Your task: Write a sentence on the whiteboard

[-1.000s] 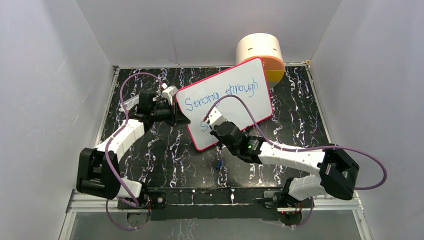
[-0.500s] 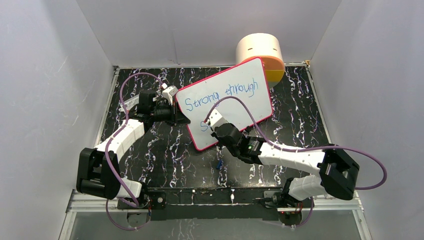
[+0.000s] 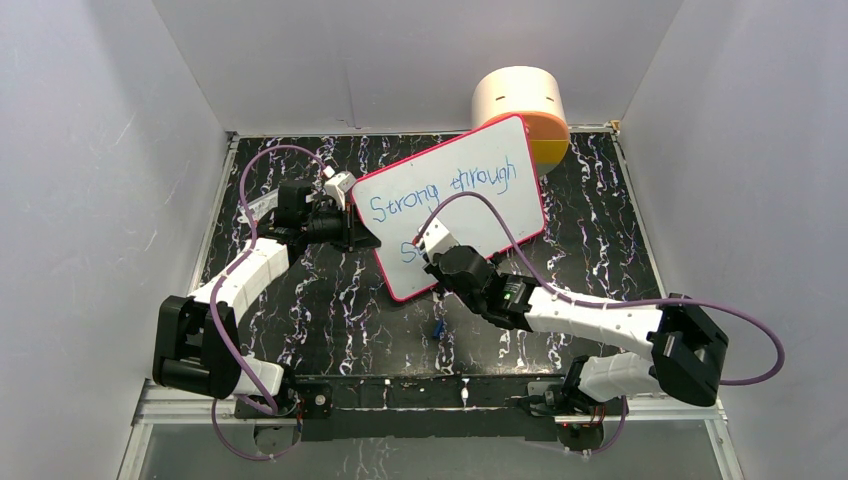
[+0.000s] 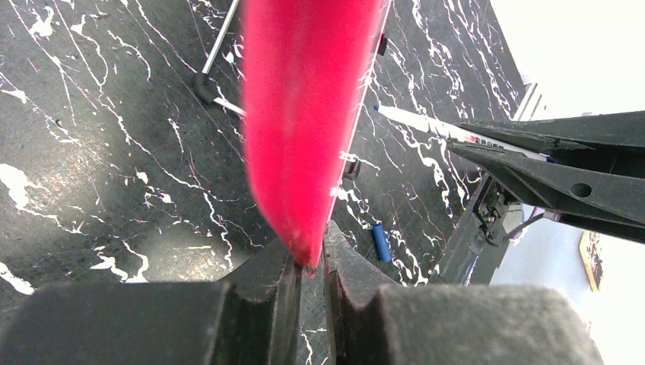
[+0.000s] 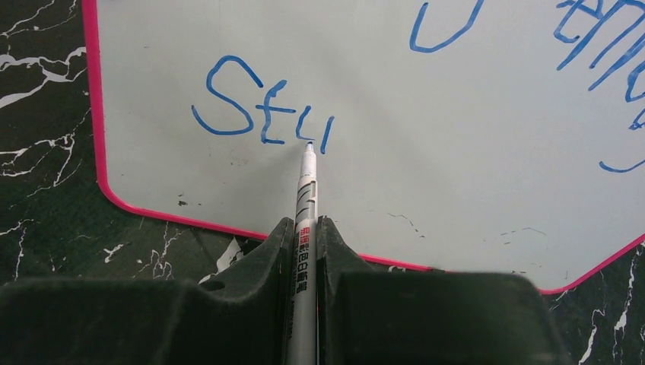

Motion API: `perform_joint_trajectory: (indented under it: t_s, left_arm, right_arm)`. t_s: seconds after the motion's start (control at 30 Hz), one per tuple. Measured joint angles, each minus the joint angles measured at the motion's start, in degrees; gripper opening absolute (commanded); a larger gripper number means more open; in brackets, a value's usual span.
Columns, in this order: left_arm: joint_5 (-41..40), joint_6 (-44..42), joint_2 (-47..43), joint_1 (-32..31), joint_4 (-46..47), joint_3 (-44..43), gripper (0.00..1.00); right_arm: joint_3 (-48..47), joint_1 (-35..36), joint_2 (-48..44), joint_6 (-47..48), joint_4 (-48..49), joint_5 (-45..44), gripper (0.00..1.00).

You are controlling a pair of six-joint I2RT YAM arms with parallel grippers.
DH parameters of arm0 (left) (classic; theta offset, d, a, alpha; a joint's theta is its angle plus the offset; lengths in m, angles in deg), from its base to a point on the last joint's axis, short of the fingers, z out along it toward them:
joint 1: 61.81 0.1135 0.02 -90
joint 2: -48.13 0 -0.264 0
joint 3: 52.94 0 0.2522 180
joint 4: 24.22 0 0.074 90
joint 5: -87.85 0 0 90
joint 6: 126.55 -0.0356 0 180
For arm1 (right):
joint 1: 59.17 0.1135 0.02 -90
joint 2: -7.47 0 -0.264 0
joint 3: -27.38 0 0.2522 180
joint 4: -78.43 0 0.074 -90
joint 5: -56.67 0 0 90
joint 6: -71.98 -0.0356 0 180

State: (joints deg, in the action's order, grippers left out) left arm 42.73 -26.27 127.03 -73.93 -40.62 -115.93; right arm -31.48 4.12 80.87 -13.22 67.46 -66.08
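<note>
Clamping the whiteboard point(image 3: 470, 205) by its pink edge in the left end effector point(image 4: 308, 258) for steadiness; pinching the marker point(image 5: 306, 201) tight in the right end effector point(image 5: 306, 226) to add the sentence's point(image 5: 270, 122) next stroke.

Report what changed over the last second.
The right claw, shut on the slim white marker, crept slightly rightward along the second line of the blue handwritten sentence; its elbow swung outward. The left claw stayed clamped on the pink-framed white whiteboard, which did not move.
</note>
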Motion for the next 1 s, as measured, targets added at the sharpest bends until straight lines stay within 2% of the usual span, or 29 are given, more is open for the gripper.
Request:
perform_joint_trajectory:
  t_s: [1.0]
  left_arm:
    - [-0.1,0.0,0.1,0.0,0.0,0.0,0.00]
  right_arm:
    - [0.0,0.3,3.1,0.2,2.2,-0.7,0.00]
